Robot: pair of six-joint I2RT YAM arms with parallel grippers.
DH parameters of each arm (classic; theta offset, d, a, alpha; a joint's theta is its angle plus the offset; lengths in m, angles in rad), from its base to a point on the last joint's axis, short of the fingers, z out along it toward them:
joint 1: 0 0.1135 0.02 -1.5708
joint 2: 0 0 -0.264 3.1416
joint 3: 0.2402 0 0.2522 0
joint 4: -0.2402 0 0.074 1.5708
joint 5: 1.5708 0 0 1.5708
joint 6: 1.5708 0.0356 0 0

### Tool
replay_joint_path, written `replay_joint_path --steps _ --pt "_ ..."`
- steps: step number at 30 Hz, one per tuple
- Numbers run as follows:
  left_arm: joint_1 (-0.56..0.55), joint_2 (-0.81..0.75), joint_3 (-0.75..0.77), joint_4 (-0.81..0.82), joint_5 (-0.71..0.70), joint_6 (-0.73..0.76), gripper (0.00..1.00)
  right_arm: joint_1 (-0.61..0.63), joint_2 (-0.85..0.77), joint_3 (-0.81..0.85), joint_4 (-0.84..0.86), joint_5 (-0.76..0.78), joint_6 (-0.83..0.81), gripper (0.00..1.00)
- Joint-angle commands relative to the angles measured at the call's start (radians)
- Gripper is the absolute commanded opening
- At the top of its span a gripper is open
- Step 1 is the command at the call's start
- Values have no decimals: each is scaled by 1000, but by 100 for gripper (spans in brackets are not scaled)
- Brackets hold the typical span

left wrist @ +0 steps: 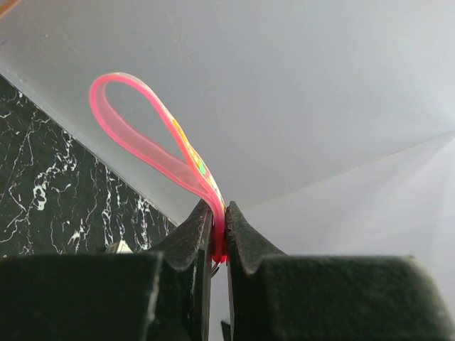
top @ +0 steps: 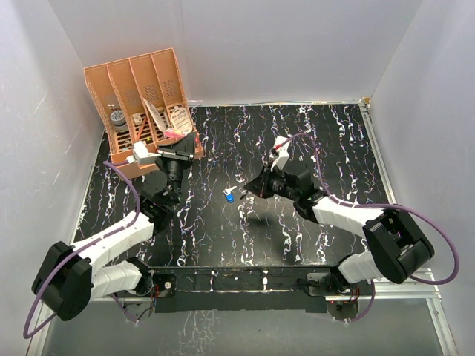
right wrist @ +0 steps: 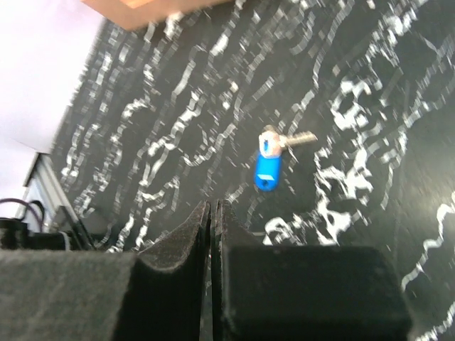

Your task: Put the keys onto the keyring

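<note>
Near the far-left corner of the black marbled bench (top: pixel 312 141), the left gripper (left wrist: pixel 219 213) pinches the keyring (left wrist: pixel 142 135) by its glossy, translucent pink loop, while the blue-headed key (right wrist: pixel 269 172) lies flat mid-bench just beyond the right gripper (right wrist: pixel 211 213), whose fingers are pressed together.

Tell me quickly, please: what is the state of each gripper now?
Left gripper: closed on the pink strap of the keyring.
Right gripper: closed, nothing visible between its fingers.
</note>
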State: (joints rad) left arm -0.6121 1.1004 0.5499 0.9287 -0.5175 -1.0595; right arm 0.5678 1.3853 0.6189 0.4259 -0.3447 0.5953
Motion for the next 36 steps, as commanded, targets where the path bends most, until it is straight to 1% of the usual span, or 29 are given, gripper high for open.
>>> replay_joint_path --steps 1,6,13,14,16,19,23,30,36 --pt "-5 30 4 91 -76 -29 0 14 -11 -30 -78 85 -54 0" --pt "-6 74 5 108 -88 -51 0 23 6 -44 -101 131 -70 0" --pt "-6 64 -20 120 -79 -58 0 23 70 -21 -125 157 -96 0" --pt "-6 61 -23 119 -79 -58 0 24 80 -13 -128 158 -99 1" --pt "-6 59 -28 121 -77 -57 0 27 94 3 -132 159 -102 8" --pt "-6 56 -38 126 -76 -57 0 32 99 21 -145 166 -110 23" --pt "-6 50 -55 130 -79 -61 0 32 60 30 -169 189 -111 33" --pt "-7 36 -63 127 -84 -48 0 36 -7 63 -288 229 -148 35" --pt "-6 39 -59 128 -77 -46 0 49 -17 84 -393 262 -172 35"
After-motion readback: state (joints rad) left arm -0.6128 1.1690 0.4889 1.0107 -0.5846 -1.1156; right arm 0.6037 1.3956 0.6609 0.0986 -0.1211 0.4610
